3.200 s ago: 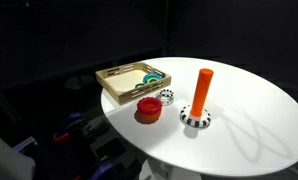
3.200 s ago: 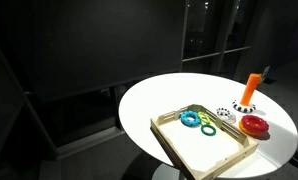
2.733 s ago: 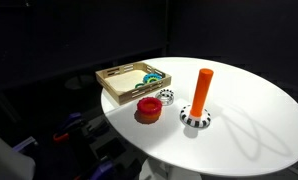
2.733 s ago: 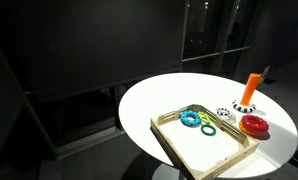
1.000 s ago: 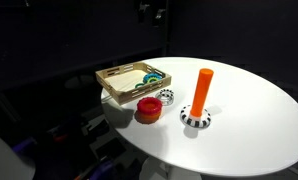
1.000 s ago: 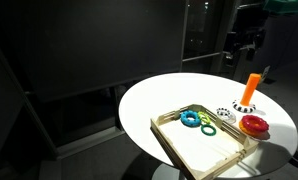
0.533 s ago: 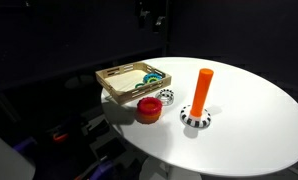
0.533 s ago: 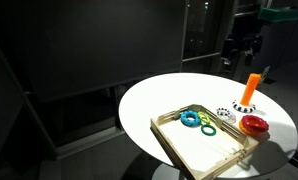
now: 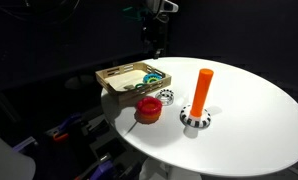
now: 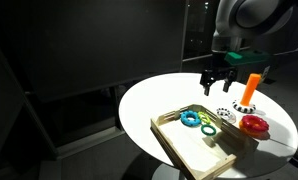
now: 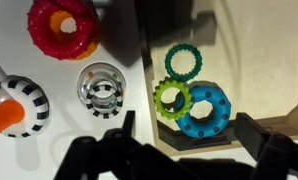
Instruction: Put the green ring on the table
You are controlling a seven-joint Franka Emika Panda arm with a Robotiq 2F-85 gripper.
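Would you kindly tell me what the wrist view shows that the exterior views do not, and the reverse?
Only the wrist view shows, from straight above, the green ring lying against the blue ring. Only an exterior view shows the whole round table and the open gripper hovering over the tray. Both show the red ring and the orange peg.

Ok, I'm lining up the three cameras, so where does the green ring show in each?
In an exterior view: green ring at the right end of the wooden tray.
In an exterior view: green ring near the tray's back corner, between the blue ring and the dark green ring.
Wrist view: green ring at centre, overlapping the blue ring.
Shared landmark: the red ring just outside the tray.
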